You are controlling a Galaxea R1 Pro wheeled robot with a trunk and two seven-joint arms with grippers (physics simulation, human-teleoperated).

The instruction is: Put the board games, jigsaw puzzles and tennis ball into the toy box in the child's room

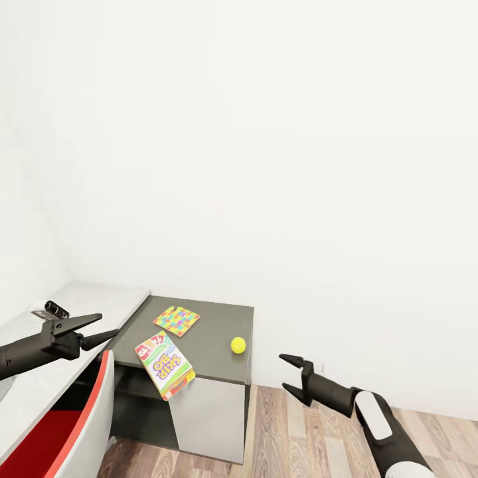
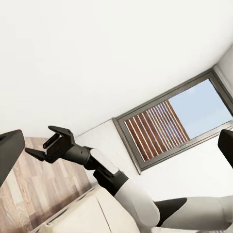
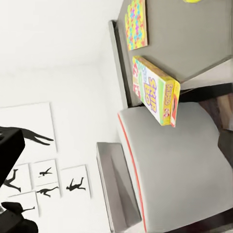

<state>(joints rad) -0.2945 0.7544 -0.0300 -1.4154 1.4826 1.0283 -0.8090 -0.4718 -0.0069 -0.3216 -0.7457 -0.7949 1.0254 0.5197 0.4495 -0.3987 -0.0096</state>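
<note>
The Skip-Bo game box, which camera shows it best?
The right wrist view: the Skip-Bo box is close and large there, its lettering readable, one end hanging past the edge of the dark cabinet top. The head view shows the box smaller, beside a jigsaw puzzle and tennis ball.

Red-seated grey chair (image 1: 93, 425) and slatted window (image 2: 170, 124)
</note>
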